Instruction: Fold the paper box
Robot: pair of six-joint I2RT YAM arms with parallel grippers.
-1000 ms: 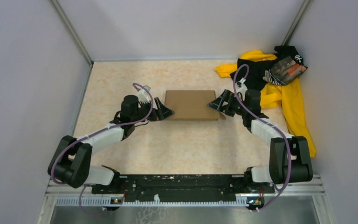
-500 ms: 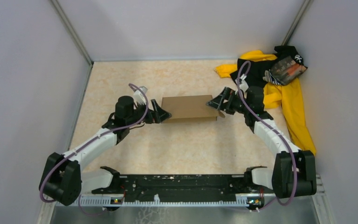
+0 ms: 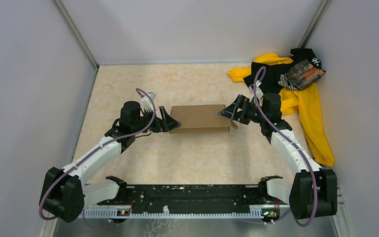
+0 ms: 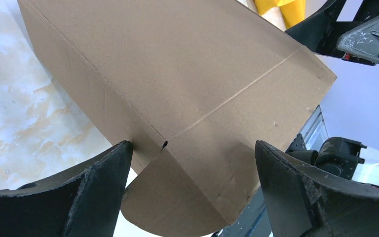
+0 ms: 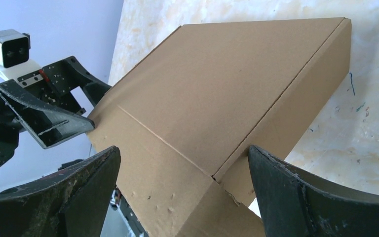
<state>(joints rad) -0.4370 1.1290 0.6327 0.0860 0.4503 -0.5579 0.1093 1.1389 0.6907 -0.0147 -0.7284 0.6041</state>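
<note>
The box (image 3: 201,117) is held up above the middle of the table (image 3: 187,158), with its long axis running left to right across the table and its short ends turned toward the two arms. It is made of plain brown cardboard and is seen closed into a shallow, flat shape. Its broad top face is crossed by a single straight crease, and a low side wall is seen along one long edge. In the left wrist view a small slit and a rounded flap are seen at the near corner of the box (image 4: 177,74).

The left gripper (image 3: 170,122) is held at the left end with its fingers spread wide, and the box corner is framed between them. The right gripper (image 3: 228,112) is held at the right end, also spread wide. Fingers of both grippers press on the cardboard.

A heap of yellow and black clothes (image 3: 301,98) is piled in the far right corner, well apart from the box.
</note>
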